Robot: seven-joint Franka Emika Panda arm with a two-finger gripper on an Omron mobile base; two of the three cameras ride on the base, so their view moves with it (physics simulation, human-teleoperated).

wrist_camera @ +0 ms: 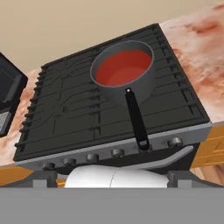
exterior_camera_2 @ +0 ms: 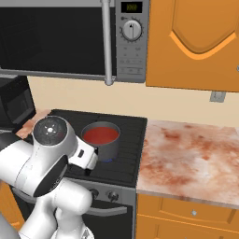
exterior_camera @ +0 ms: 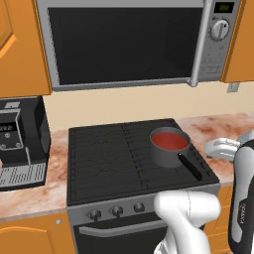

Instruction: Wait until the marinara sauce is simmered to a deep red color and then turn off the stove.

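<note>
stove knobs [exterior_camera: 116, 212]: right ones hidden behind the white arm in the left base view
microwave [exterior_camera: 124, 39]: top cut off by frame edge
coffee machine [exterior_camera: 20, 144]: left side cut off
microwave display [exterior_camera_2: 131, 7]: digits too small to read

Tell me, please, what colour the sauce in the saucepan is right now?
The marinara sauce is a flat red, clearest in the hand view.

The rendered scene is evenly and brightly lit, with no single light source to be made out. Shadows are faint, edges are kept sharp throughout, and no glare, blur or edge distortion is seen.
</note>
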